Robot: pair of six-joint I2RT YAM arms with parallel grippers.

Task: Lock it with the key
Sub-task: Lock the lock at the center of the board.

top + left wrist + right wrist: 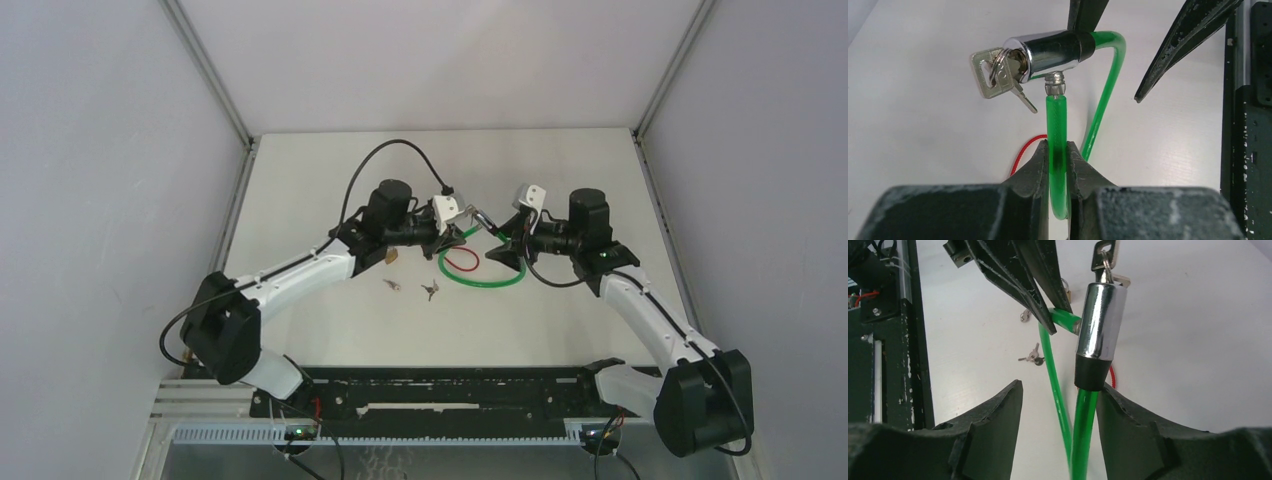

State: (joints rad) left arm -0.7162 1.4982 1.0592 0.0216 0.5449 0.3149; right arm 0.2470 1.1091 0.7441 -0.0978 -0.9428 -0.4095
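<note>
Our left gripper clamps the green cable just below its metal pin. The pin meets the chrome lock cylinder in mid-air, with the key in the cylinder's end. Our right gripper stands open around the black collar. With nothing gripping it, the cylinder may droop or swing, pulling the pin loose before the key turns.
</note>
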